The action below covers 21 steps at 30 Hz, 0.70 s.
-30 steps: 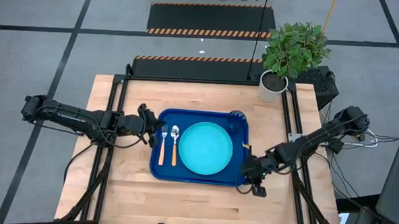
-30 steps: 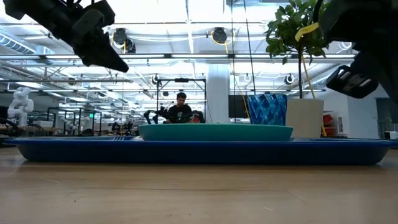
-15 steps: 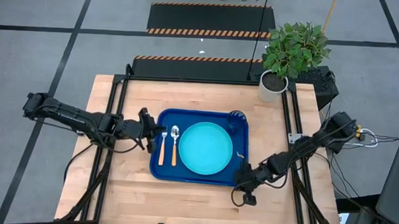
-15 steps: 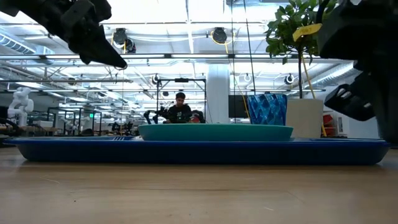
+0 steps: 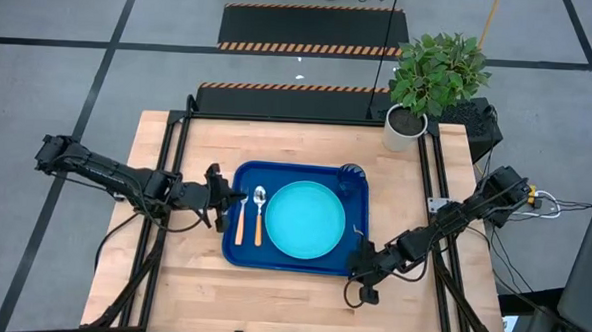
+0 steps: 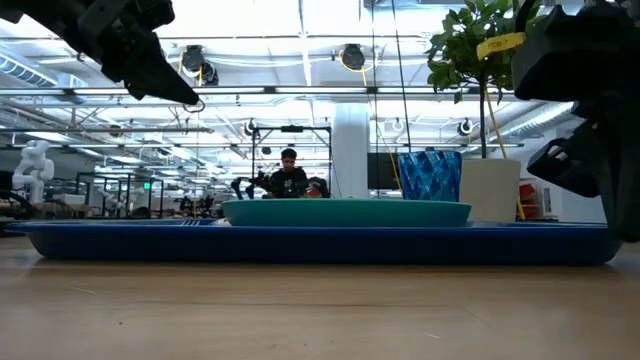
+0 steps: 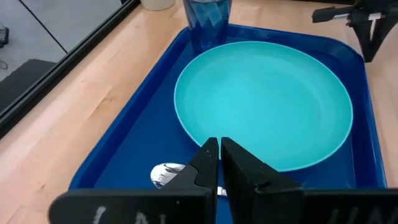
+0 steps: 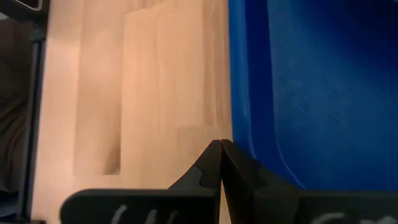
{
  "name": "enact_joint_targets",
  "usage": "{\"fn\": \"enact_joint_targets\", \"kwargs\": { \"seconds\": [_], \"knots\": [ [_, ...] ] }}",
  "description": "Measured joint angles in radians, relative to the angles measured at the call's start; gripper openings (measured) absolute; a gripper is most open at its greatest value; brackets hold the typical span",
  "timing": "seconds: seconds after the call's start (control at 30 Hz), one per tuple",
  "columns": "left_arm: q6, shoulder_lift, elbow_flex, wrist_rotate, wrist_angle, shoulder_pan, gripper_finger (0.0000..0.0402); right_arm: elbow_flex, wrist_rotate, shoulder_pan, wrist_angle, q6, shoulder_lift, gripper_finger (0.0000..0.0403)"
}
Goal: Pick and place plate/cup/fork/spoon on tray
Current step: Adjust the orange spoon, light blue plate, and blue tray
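High view: the tray sits in the middle of the wooden table. The plate fills the centre and right of it. The fork and spoon lie side by side at the tray's left end, handles toward the bottom of the frame, the fork on the outside. The cup stands in the tray's upper right corner. The left gripper is at the tray's left edge, just beside the fork. The right gripper is at the tray's lower right corner. A potted plant stands at the table's upper right corner.

Low view: tray spans the frame, plate resting on it, cup right of centre beside the white pot. The left gripper hangs at upper left, above the tray and clear of it. The right arm is a dark mass at the right edge. A person sits far back in the room.

Left wrist view: left gripper has its fingers pressed nearly together with only a thin slit between them, holding nothing. Beyond them are the plate, the spoon's bowl and the cup.

Right wrist view: right gripper has its fingers squeezed together, empty, over the tray's rim where it meets the table.
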Motion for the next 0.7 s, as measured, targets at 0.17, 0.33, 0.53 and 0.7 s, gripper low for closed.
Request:
{"fn": "enact_joint_targets", "kwargs": {
  "seconds": [0.17, 0.33, 0.53, 0.7],
  "knots": [
    [0.0, 0.0, 0.0, 0.0, 0.0, 0.0, 0.0024, 0.0, 0.0, 0.0, -0.04, 0.0, 0.0, 0.0],
    [-0.002, 0.0, 0.0, 0.0, 0.001, 0.0, 0.0024, 0.0, 0.002, -0.001, -0.049, -0.009, 0.0, 0.0],
    [-0.007, 0.0, 0.0, 0.0, 0.001, 0.0, 0.0024, 0.0, 0.007, -0.001, -0.064, -0.01, 0.0, 0.0],
    [-0.008, 0.0, 0.0, 0.0, 0.001, 0.0, 0.0024, 0.0, 0.035, -0.001, -0.089, -0.003, 0.0, 0.0]
  ]
}}
